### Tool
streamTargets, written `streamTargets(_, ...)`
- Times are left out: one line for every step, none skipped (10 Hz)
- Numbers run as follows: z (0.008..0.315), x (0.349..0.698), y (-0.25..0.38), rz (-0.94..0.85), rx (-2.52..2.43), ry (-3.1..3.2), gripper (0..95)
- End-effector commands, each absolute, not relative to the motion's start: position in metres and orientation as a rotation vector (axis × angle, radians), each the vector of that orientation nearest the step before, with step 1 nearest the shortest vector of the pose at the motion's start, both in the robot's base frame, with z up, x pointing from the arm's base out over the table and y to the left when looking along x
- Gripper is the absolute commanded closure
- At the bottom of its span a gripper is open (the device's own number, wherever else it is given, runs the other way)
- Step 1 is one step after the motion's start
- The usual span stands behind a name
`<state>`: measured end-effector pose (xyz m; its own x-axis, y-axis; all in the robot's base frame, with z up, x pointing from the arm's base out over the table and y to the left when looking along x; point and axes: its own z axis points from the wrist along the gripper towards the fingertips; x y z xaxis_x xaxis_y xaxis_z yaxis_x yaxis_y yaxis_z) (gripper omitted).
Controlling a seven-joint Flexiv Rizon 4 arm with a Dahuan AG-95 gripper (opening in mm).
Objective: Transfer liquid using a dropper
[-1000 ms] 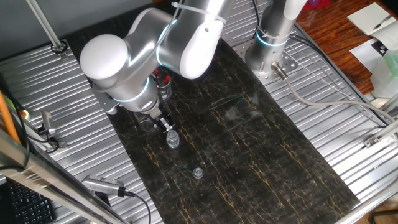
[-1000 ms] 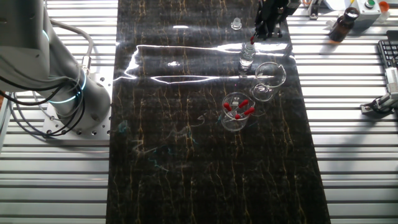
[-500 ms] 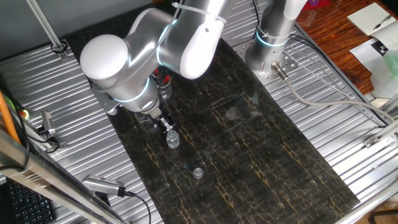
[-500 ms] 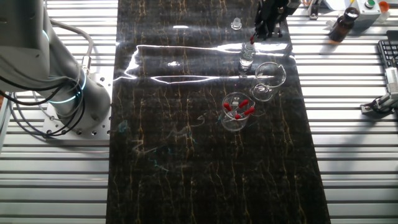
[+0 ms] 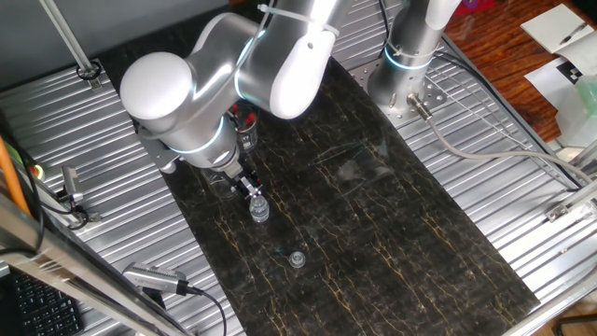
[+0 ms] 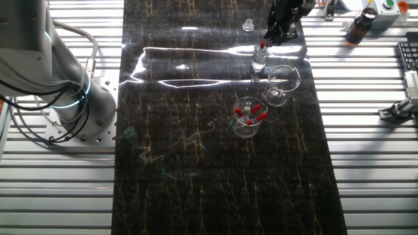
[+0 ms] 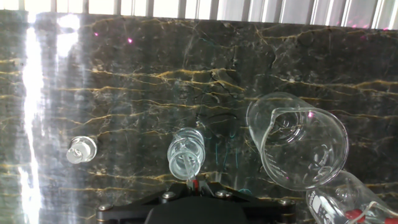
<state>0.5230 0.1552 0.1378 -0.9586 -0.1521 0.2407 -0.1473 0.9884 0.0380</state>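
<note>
the gripper hangs right over the ribbed vial, pinching the red bulb of the dropper between nearly closed fingers; the slim tube points down into the vial's mouth, though how deep the tip sits is too small to tell. in the hand view the vial's open rim lies just ahead of the fingers. beside the vial stands a large empty beaker, and past that a smaller beaker holding spare red-bulbed droppers. the vial's stopper lies apart on the far side of the vial. judging from this, the dropper is picked up and placed at the vial; the fingers are easing off the squeezed bulb to draw liquid, and any carry to the beaker looks still to come.
</note>
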Motion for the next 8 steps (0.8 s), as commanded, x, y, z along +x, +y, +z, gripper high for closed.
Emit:
streamTargets(0.137,0.522,0.155,-0.029,0.228,-2.888,76.0)
streamTargets(0.137,0.521,0.154,-0.03,0.231,-2.888,76.0)
streamTargets(0.136,0.518,0.153,-0.031,0.239,-2.888,76.0)
streamTargets(0.136,0.516,0.152,-0.031,0.243,-2.89,76.0)
streamTargets(0.134,0.514,0.151,-0.031,0.251,-2.89,76.0)
streamTargets(0.133,0.512,0.151,-0.034,0.255,-2.892,76.0)
streamTargets(0.132,0.512,0.151,-0.034,0.258,-2.893,57.0)
streamTargets(0.131,0.512,0.151,-0.033,0.257,-2.893,57.0)
